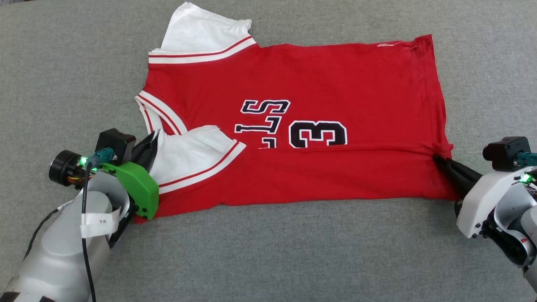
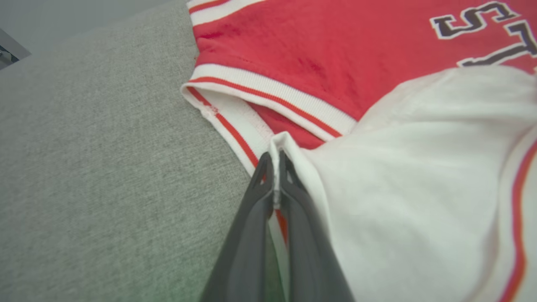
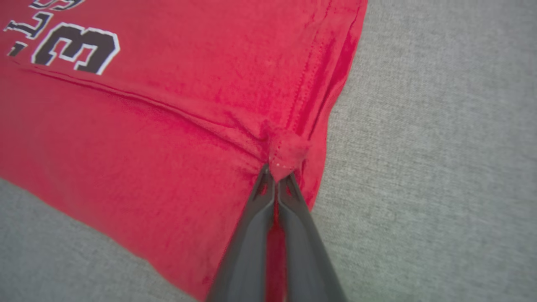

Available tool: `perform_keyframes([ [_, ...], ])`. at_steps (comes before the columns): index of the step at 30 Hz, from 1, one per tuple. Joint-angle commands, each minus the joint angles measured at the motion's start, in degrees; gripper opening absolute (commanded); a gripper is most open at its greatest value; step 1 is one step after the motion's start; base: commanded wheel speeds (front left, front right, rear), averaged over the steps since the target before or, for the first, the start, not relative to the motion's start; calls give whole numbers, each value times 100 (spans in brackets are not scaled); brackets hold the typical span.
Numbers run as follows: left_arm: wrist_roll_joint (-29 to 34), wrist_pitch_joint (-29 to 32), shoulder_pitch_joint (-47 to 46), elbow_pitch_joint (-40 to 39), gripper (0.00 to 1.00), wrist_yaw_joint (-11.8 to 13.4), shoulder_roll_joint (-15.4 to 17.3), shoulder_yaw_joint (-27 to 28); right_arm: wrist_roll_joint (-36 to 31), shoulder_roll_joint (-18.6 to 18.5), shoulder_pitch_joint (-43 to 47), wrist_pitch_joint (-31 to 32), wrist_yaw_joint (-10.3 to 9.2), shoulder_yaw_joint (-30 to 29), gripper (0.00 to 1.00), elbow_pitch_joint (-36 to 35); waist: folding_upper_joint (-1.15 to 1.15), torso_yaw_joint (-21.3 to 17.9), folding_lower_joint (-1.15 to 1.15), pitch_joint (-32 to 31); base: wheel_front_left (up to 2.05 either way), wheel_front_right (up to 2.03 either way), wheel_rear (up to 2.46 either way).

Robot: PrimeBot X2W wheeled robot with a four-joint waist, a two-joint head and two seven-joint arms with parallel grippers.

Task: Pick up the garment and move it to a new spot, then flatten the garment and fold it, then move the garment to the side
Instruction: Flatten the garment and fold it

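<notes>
Across the grey worktop (image 1: pixel 268 251), spread sideways and print-up: garment (image 1: pixel 293 71), with its near long edge folded up over itself to just below the black "3" (image 1: pixel 317 134). At the garment's collar end, left gripper (image 2: pixel 275 164), with fingers (image 2: pixel 251 235) pinched together on the white sleeve edge (image 2: pixel 280 144) just beside the striped collar (image 2: pixel 268 90). At the garment's hem end, right gripper (image 3: pixel 277 174), with fingers (image 3: pixel 247 235) clamped on a small bunch of red hem cloth where the fold line ends.
</notes>
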Motion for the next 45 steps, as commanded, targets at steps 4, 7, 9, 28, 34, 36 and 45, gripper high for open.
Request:
perform_keyframes([
  [4, -143, -49, -76, 327, 100, -16, -90, -205, -111, -15, 11, -192, -3, -52, 100, 67, 0, 54, -1, -211, 0, 0, 0],
  [7, -135, -109, -148, 329, 100, -16, -15, -276, -150, -30, 130, -336, -3, -224, 100, -60, 0, 114, -1, -396, 0, 0, 0],
  [9, -147, -135, -191, 278, 100, -16, 53, -283, -221, -55, 235, -419, -3, -387, 100, -175, 0, 155, -1, -517, 0, 0, 0],
  [28, -2422, 3908, -745, -2012, 100, -17, 1212, -1111, -841, 278, 1078, 119, -3, -1433, 100, -1175, 0, 410, -1, -1017, 0, 0, 0],
  [34, -2929, 4876, -661, -2260, 100, -17, 1391, -1366, -853, 421, 1031, 228, -3, -1408, 100, -1250, 0, 258, -1, -961, 0, 0, 0],
  [36, -3026, 4975, -582, -2244, 100, -13, 1393, -1395, -850, 456, 1014, 238, -3, -1403, 100, -1248, 0, 209, -1, -915, 0, 0, 0],
  [45, -2849, 5101, -377, -1850, 100, 11, 1386, -1701, -825, 539, 805, 179, -3, -1260, 100, -1168, 0, 11, -1, -554, 0, 0, 0],
])
